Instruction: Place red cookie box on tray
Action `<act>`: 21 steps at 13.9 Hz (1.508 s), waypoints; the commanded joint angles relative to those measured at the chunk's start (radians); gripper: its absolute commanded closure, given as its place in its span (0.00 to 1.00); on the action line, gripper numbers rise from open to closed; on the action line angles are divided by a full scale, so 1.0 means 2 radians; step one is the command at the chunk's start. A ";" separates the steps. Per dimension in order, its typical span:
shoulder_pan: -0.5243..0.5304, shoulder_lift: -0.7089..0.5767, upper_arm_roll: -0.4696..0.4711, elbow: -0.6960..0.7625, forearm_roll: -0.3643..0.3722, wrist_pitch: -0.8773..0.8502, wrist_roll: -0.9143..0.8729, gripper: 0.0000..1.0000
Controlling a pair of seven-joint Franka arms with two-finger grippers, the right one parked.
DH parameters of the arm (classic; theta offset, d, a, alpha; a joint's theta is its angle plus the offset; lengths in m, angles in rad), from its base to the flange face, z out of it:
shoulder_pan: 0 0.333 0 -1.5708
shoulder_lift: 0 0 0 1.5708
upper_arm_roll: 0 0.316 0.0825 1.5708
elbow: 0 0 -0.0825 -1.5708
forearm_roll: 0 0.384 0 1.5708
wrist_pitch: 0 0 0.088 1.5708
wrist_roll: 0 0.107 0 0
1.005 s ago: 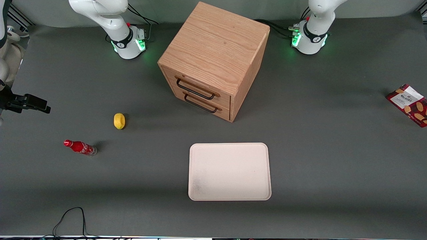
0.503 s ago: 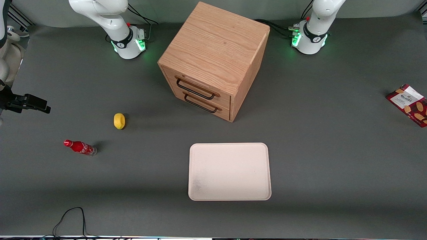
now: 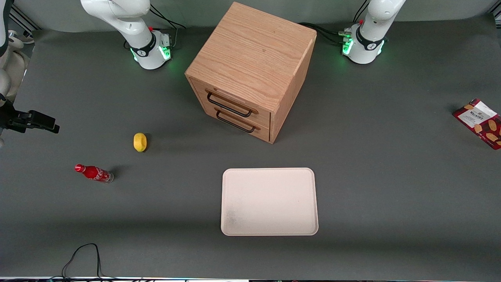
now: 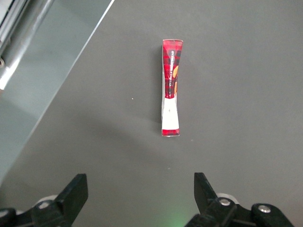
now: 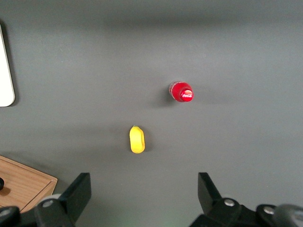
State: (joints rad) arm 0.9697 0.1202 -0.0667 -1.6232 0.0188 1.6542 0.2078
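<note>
Your gripper hangs wide open and empty above the red cookie box, just ahead of its fingertips, ready to descend.

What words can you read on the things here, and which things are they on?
Red cookie box: dark lettering on its label patch, too blurred to read.
Small red soda bottle: white script on its side, too small to read.
Drawer cabinet, tray, yellow lemon: no writing.
The pincer hangs open above the cookie box.
</note>
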 commanded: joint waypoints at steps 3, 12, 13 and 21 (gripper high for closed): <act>0.005 -0.016 -0.007 -0.059 -0.010 0.072 -0.077 0.00; -0.014 0.049 -0.010 -0.182 -0.037 0.282 -0.081 0.00; -0.015 0.059 -0.010 -0.188 -0.037 0.302 -0.081 0.00; -0.032 0.105 -0.010 -0.248 -0.037 0.432 -0.075 0.00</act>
State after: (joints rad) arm 0.9249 0.3370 -0.0960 -2.1051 -0.0430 2.5028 0.0587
